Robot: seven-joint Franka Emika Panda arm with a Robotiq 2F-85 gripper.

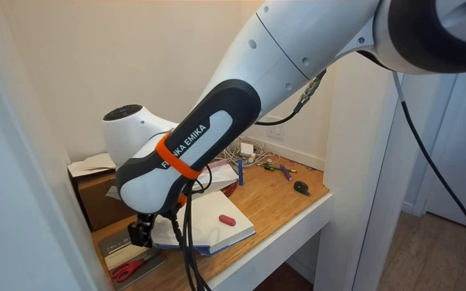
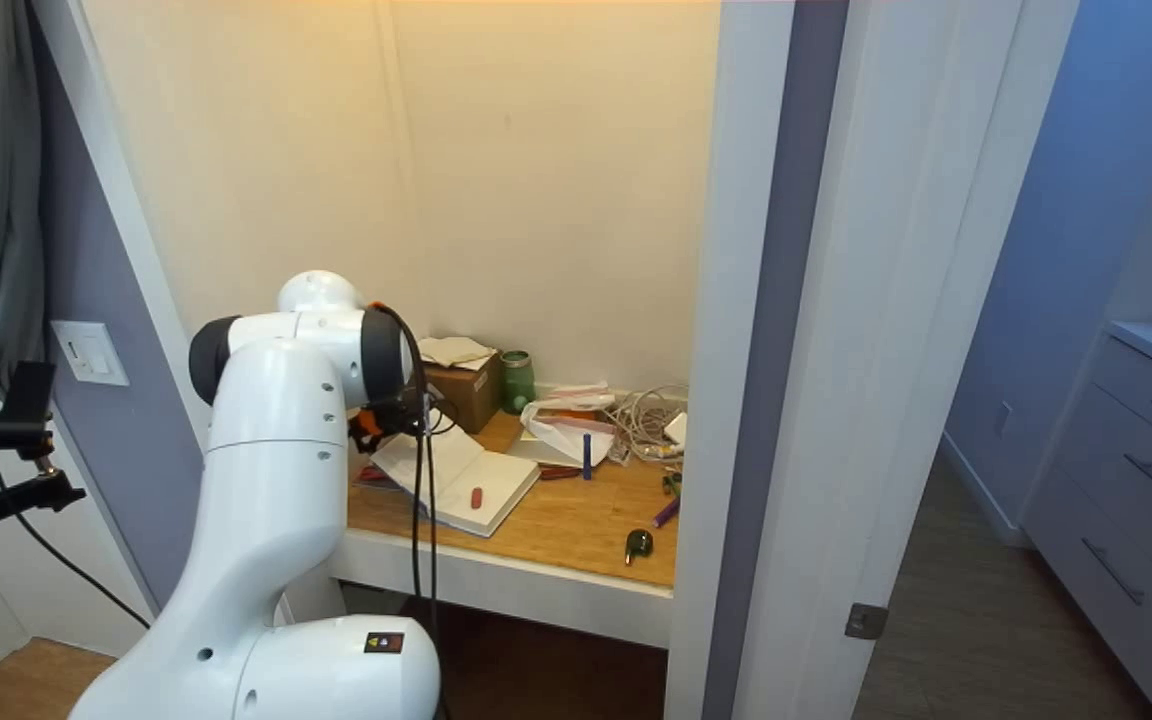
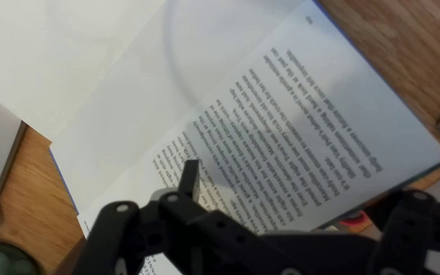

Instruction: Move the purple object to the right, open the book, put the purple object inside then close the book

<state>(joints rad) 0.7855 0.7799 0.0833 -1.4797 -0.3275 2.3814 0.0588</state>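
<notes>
Pincer [image 3: 290, 187] spread wide, apparently holding nothing, at the cover flap [image 3: 235, 126] of the open book [image 1: 206, 220], presumably to fold it closed. Reddish capsule [image 1: 227, 220] lies inside, likely the task object, there for enclosing; purple marker [image 1: 286, 172] well apart on counter [image 1: 263, 198].

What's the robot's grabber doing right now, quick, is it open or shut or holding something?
Gripper: open, spread wide in the wrist view, holding nothing.

Book [image 1: 212, 208] on desk [image 1: 273, 202]; scissors [image 1: 132, 266] on flat item [image 1: 123, 254]; jar [image 2: 517, 385] beside box [image 2: 468, 396].
</notes>
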